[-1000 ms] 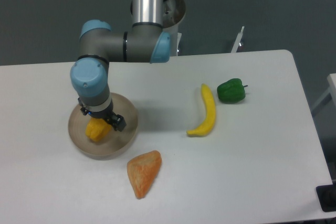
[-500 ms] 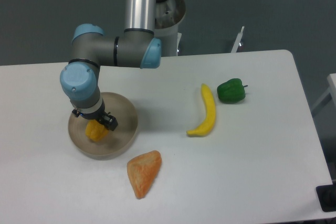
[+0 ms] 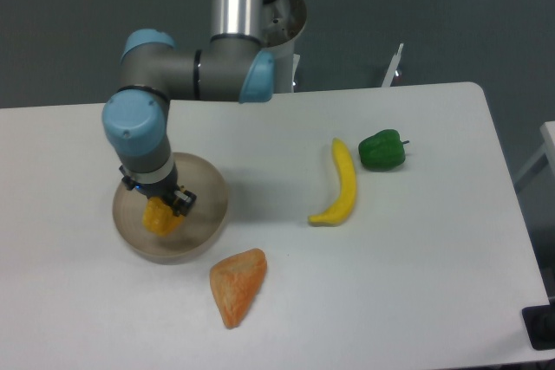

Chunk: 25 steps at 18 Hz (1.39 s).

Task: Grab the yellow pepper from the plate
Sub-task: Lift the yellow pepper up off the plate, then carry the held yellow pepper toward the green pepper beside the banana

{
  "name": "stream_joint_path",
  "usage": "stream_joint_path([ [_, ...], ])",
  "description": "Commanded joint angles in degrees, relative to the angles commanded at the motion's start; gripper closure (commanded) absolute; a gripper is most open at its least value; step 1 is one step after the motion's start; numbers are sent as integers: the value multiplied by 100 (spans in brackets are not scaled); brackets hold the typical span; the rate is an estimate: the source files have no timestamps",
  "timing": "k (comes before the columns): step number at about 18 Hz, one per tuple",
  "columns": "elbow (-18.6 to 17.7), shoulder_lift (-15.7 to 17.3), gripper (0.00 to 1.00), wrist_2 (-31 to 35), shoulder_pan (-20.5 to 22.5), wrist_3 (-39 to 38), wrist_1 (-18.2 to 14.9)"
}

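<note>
The yellow pepper (image 3: 159,217) is a small yellow-orange block in the round beige-grey plate (image 3: 205,214) at the table's left. My gripper (image 3: 158,205) hangs straight down over the plate, with its dark fingers at the pepper's top and sides. The fingers are closed on the pepper. I cannot tell whether the pepper rests on the plate or is just off it.
An orange wedge-shaped toy (image 3: 237,285) lies just in front of the plate. A yellow banana (image 3: 340,185) lies at mid-table and a green pepper (image 3: 382,150) to its right. The robot's base stands behind the table's far edge.
The arm shifted slightly left over the plate and then a little back right. The gripper stays over the pepper, which has hardly shifted in the plate.
</note>
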Motion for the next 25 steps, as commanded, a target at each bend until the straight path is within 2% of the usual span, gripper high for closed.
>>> stream_joint_path([
  [3, 62, 71, 100, 18, 668, 694, 9],
  [4, 53, 184, 100, 18, 853, 827, 0],
  [7, 53, 448, 98, 9, 1800, 1870, 9],
  [9, 45, 493, 96, 9, 2381, 2565, 9],
  [12, 62, 484, 96, -26, 2865, 3181, 17],
  [18, 71, 151, 96, 18, 3298, 4219, 9],
  [22, 228, -297, 96, 202, 3228, 4326, 17],
  [25, 361, -430, 96, 150, 3175, 4344, 9],
])
